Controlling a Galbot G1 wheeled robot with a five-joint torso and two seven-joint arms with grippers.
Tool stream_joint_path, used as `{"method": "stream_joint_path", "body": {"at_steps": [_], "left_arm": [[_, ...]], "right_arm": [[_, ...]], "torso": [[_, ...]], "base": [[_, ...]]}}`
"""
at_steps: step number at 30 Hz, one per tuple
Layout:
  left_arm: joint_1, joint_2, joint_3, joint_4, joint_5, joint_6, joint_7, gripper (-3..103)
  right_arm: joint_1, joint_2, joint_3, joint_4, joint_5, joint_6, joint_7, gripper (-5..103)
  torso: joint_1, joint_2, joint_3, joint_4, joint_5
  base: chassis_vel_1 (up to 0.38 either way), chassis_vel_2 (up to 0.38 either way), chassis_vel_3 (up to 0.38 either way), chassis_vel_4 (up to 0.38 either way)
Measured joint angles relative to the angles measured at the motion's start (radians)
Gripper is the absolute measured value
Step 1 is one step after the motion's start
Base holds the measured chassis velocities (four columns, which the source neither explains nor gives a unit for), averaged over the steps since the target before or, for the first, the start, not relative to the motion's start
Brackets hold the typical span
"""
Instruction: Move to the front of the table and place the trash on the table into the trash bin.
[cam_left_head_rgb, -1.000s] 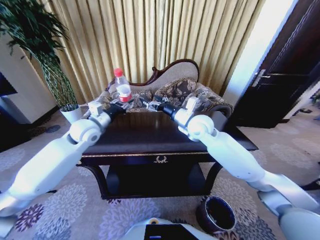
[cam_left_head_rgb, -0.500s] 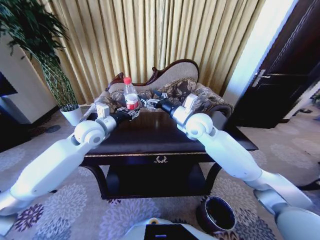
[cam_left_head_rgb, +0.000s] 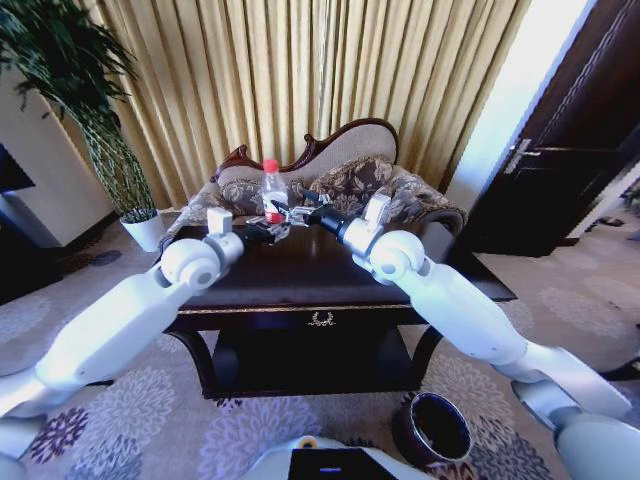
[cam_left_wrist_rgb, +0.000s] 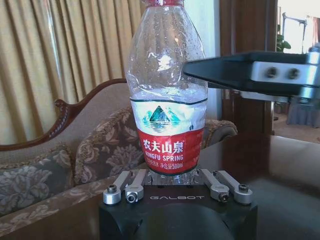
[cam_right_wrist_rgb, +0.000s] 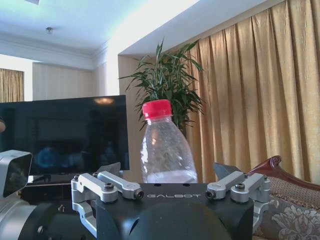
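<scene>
The trash in view is a clear plastic bottle with a red label and red cap, held upright over the far side of the table. My left gripper is shut on its lower part, and the left wrist view shows the bottle rising from the jaws. My right gripper is open right beside it, its fingers spread on either side of the bottle. The trash bin stands on the carpet, low at the table's front right.
An ornate sofa stands directly behind the table, with gold curtains beyond. A white plant pot and tall plant are at the left. A dark door is at the right. Patterned carpet lies in front of the table.
My left gripper has carried the bottle rightward and a little lower, bringing it up against the right gripper. The right gripper has shifted slightly toward the bottle.
</scene>
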Motion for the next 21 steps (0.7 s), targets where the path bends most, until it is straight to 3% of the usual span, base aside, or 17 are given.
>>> {"method": "stream_joint_path", "body": {"at_steps": [10, 18, 20, 21], "left_arm": [[-0.039, -0.024, 0.073, -0.006, 0.002, -0.001, -0.004, 32], [-0.045, -0.035, 0.087, -0.003, 0.004, -0.003, -0.006, 31], [-0.048, -0.035, 0.089, -0.004, 0.004, -0.003, -0.005, 31], [-0.052, -0.033, 0.092, -0.004, 0.004, -0.003, -0.004, 30]], "right_arm": [[-0.001, 0.002, 0.006, 0.001, 0.002, -0.001, 0.001, 102], [-0.013, -0.006, 0.015, 0.010, 0.000, -0.001, 0.004, 71], [-0.016, -0.007, 0.016, 0.013, 0.000, -0.001, 0.004, 71], [-0.021, -0.009, 0.018, 0.017, -0.001, -0.001, 0.004, 65]], "torso": [[0.000, 0.000, 0.000, 0.0001, 0.0000], [0.000, 0.000, 0.000, 0.0002, 0.0000], [0.000, 0.000, 0.000, 0.0001, 0.0000], [0.000, 0.000, 0.000, 0.0001, 0.0000]], "base": [[0.000, 0.000, 0.000, 0.000], [0.000, 0.000, 0.000, 0.000], [0.000, 0.000, 0.000, 0.000], [0.000, 0.000, 0.000, 0.000]]}}
